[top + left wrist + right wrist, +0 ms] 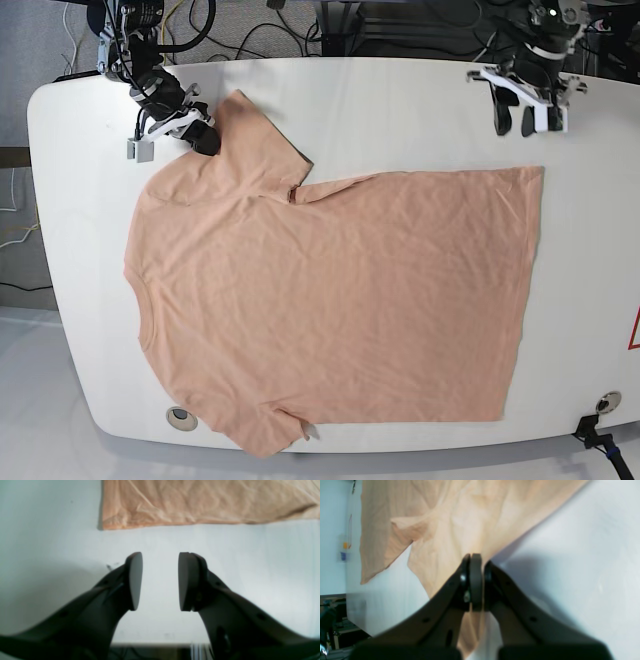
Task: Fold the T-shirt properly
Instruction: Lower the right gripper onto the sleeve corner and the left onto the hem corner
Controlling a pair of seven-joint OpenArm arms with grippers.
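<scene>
T-shirt (330,300) flat on white table (380,100) — right jaws pinching sleeve, left jaws wide

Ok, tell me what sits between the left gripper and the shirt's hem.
Nothing: the left wrist view shows only bare white table between the open left gripper and the T-shirt.

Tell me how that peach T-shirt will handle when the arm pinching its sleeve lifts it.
The T-shirt will probably go limp and drape: it is thin, wrinkled cloth lying flat on the table. With the right gripper shut on only the sleeve edge, the rest should trail and bunch. It looks light, so it will likely slide over the smooth white surface rather than snag.
</scene>
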